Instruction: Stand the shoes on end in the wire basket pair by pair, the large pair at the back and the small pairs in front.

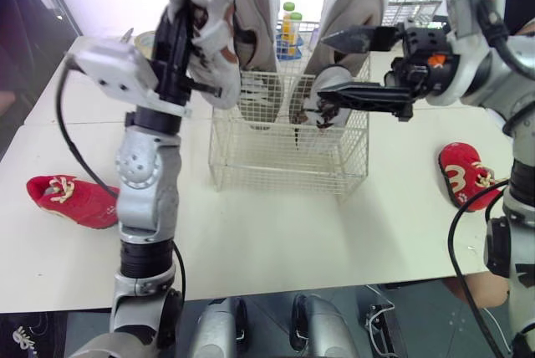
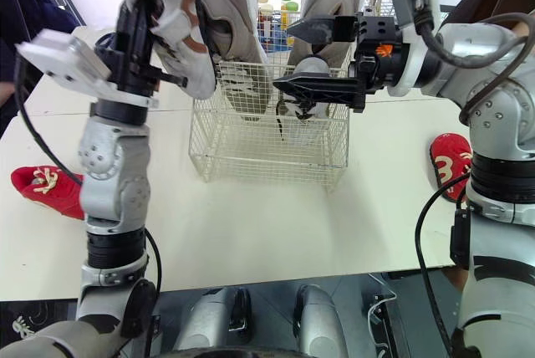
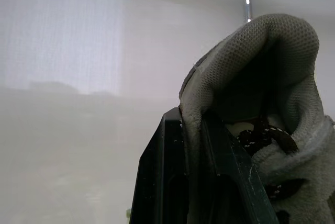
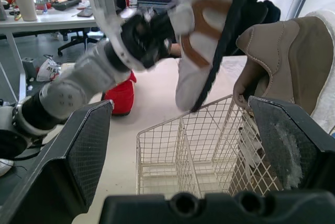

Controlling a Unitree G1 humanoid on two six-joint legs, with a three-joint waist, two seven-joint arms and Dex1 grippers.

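A white table (image 1: 276, 232) bears everything. In its middle stands the wire basket (image 1: 280, 170). At the back of the basket two large beige shoes stand on end, one on the left (image 1: 255, 15) and one on the right (image 1: 355, 2), and both rise well above the rim. In front of the right large shoe a small grey shoe (image 1: 334, 78) stands inside the basket, also on end.

A small white shoe with brown marks (image 1: 213, 36) is in the air over the left side of the basket. Its toe points down and hangs close to the left rim; I cannot tell if it touches the wire. The left gripper (image 1: 182, 23) holds this shoe, and its two black fingers (image 3: 170, 171) pinch the padded collar at the heel.

The right gripper (image 1: 324, 65) reaches from the right side over the basket, with its jaws spread wide. One finger is near the right large shoe and the other lies across the small grey shoe; contact is not clear.

Two red shoes lie on the table outside the basket, one far to the left (image 1: 71, 199) and one far to the right (image 1: 464, 176). Behind the basket stand some bottles (image 1: 290, 28), and a second wire basket (image 1: 410, 2) is at the back right.
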